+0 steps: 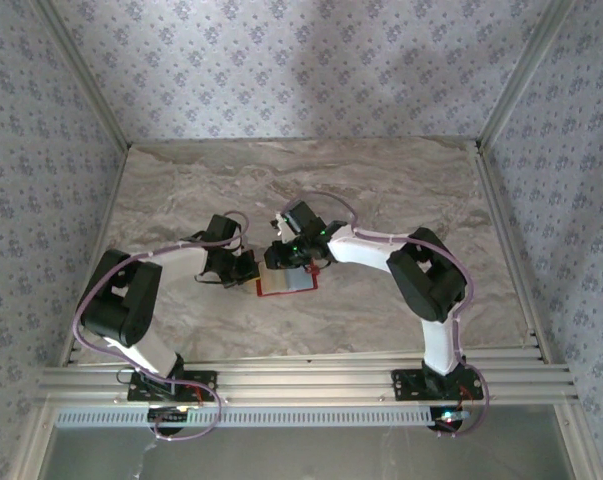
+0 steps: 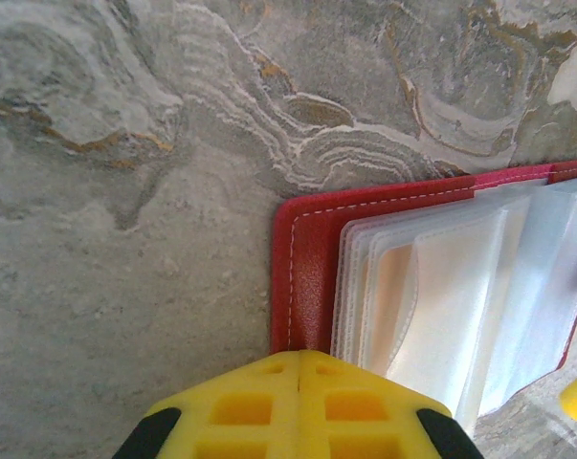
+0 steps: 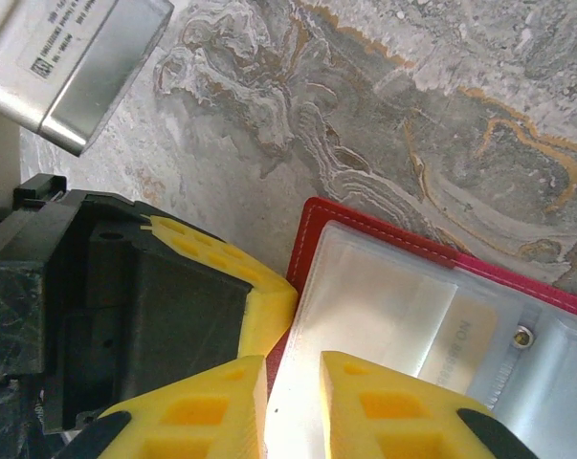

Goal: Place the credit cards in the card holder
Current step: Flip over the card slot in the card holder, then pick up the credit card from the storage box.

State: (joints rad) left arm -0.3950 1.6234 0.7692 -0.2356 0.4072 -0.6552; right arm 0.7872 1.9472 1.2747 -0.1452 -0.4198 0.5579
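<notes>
Over open card holder (image 2: 307,258): left claw (image 2: 299,359) pressed together, right claw (image 3: 293,371) slightly spread.

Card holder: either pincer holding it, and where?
Nothing visibly held. Left pincer shut, empty, at the card holder's red edge; right pincer parted above its clear sleeves.

Top external: set high behind the near edge, faced down and forward; the whole desk (image 1: 401,190) is taken in from afar. Left wrist: held close over the desk, left tool (image 2: 299,361) at the bottom edge. Right wrist: equally close, right tool (image 3: 293,368) at the bottom. Shared by all three: the card holder (image 1: 287,283).
</notes>
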